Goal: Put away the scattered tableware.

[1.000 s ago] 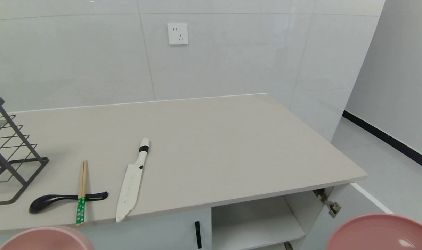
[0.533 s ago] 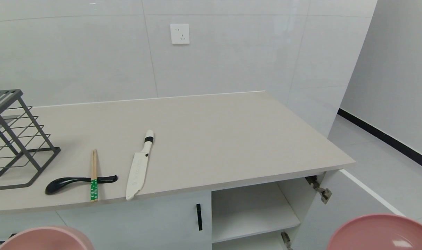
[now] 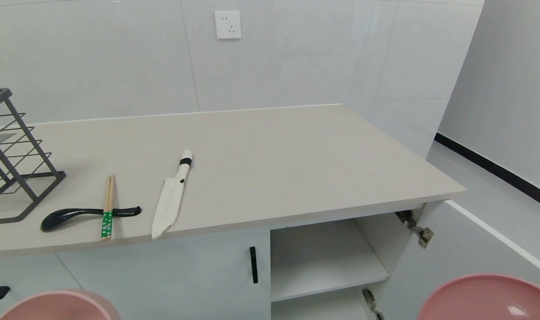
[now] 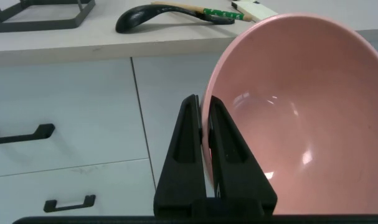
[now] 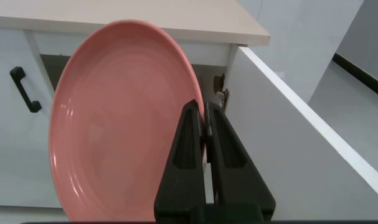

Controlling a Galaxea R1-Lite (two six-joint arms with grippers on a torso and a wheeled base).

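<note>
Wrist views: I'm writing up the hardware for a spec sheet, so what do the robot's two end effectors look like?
The left end effector is matte black: two flat, wedge-shaped fingers, narrow at the tips and widening toward a broad black base. The right end effector looks the same, black with two tapered fingers. Both are plain, without visible cables or markings.

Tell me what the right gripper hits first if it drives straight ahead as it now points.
Probably the hinge-side wall of the open cabinet. The right gripper, jaws shut on the plate, points into the opening close by the hinge. The plate's rim would arrive first; depth is unclear.
</note>
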